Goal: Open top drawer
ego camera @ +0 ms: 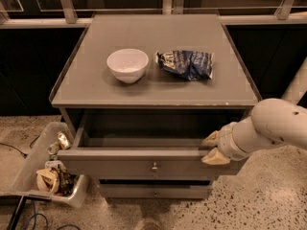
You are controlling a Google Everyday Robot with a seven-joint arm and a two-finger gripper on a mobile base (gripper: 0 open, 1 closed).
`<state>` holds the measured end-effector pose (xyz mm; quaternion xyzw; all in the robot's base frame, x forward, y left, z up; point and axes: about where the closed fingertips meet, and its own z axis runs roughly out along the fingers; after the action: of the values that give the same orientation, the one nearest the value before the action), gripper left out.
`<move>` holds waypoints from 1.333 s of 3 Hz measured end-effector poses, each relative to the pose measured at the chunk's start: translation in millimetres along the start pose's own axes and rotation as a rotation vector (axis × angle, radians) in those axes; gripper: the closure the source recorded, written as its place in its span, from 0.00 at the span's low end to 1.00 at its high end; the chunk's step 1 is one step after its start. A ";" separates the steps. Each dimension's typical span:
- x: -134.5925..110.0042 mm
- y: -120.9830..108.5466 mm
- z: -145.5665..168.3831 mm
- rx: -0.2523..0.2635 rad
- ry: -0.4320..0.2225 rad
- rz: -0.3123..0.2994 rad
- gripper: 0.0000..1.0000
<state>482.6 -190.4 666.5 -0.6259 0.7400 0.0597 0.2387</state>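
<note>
The top drawer of the grey cabinet stands pulled out, showing a plain grey box inside with nothing visible in it. A small round knob sits at the centre of its front. My gripper is at the right end of the drawer front. One tan finger lies inside the drawer and the other outside, straddling the front's top edge and opening. The white arm comes in from the right.
On the cabinet top stand a white bowl and a crumpled blue chip bag. A slimmer drawer front shows below. A clear bin of rubbish sits on the floor at left, with cables beside it.
</note>
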 end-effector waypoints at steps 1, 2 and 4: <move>0.0 0.0 0.0 0.000 0.000 0.000 0.11; 0.0 0.0 0.0 0.000 0.000 0.000 0.15; 11.6 36.0 -38.7 0.045 0.008 0.024 0.61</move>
<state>436.3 -208.2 687.9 -0.6116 0.7497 0.0434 0.2492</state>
